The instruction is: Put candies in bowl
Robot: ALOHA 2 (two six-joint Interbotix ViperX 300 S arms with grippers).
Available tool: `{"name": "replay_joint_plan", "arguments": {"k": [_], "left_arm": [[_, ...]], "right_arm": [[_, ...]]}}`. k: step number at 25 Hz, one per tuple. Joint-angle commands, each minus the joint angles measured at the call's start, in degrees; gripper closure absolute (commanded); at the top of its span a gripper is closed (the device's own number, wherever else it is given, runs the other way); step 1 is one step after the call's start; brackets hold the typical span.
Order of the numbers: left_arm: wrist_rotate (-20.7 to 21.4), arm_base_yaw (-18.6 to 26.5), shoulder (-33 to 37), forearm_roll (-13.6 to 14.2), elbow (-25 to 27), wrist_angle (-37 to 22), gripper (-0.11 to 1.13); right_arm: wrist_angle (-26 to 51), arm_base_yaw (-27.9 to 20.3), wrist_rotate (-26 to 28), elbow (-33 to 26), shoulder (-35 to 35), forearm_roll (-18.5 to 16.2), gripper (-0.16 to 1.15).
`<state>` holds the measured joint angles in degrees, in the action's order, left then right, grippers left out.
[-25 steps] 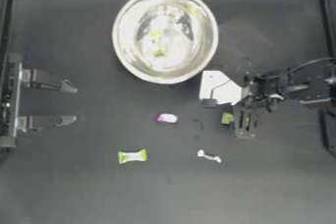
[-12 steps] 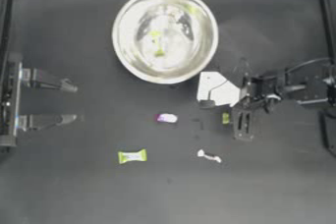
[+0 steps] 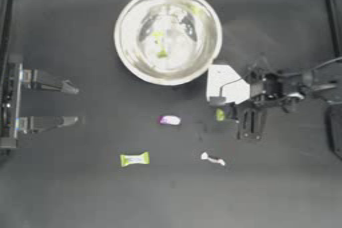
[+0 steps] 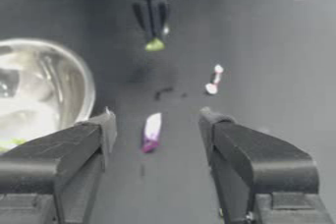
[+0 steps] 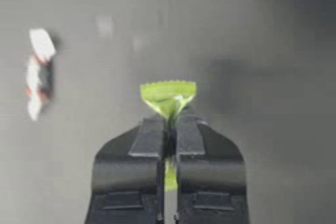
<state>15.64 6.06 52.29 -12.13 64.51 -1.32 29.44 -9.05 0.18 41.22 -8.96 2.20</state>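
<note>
Dark table (image 3: 80, 197) fills the top view, w/ the bowl (image 3: 167, 34) near its far edge, just left of centre: big, shiny, silvery. At least one yellow-green candy in the bowl (image 3: 162, 53), a 2nd yellow-green fleck above it, hard to tell from reflections.

Right arm (image 3: 314, 79) reaches in from the right side, white bracket at its wrist just beside the bowl's lower right rim. Right gripper (image 5: 169, 126) sits below-right of the bowl, apart from it. Jaws pinched nearly together on a yellow-green candy (image 5: 168, 97); one twisted end fans out past the fingertips, rest of the wrapper visible down betw. the jaws. In top view that candy shows as a small green spot at the gripper's tip.

Left gripper (image 3: 72, 105) is parked at the table's left edge, well apart from everything. Jaws spread wide, nothing betw. them; left wrist view looks across the table betw. the two dark fingers (image 4: 62, 154).

Loose on the table, in front of the bowl:
- yellow-green candy on the table (image 3: 134, 159), lower left of centre, lying flat, well apart from both grippers.
- purple-and-white candy (image 3: 169, 120), about mid-table, left of the right gripper, near but not touching.
- thin white candy w/ red (image 3: 213, 159), below the right gripper, smallest item, lying at a slight slant.
</note>
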Motion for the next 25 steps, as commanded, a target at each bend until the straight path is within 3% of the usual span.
{"name": "replay_joint_plan", "arguments": {"k": [1,9,16,25], "left_arm": [[-0.1,0.1,-0.4,-0.2,-0.6,0.4,0.14],[-0.1,0.1,-0.7,-0.2,-0.4,0.4,0.14],[-0.1,0.1,-1.5,-0.3,-0.5,0.4,0.14],[-0.1,0.7,-3.3,-0.3,-0.9,0.4,0.14]], "right_arm": [[-6.2,-2.2,-0.1,-0.6,-4.8,-1.7,0.77],[-20.0,-9.5,-0.2,-1.2,-3.9,-7.7,0.77],[-30.1,-15.8,-0.3,-3.6,1.4,-9.8,0.77],[-32.4,-19.9,-0.3,-9.2,11.2,-13.4,0.76]]}}
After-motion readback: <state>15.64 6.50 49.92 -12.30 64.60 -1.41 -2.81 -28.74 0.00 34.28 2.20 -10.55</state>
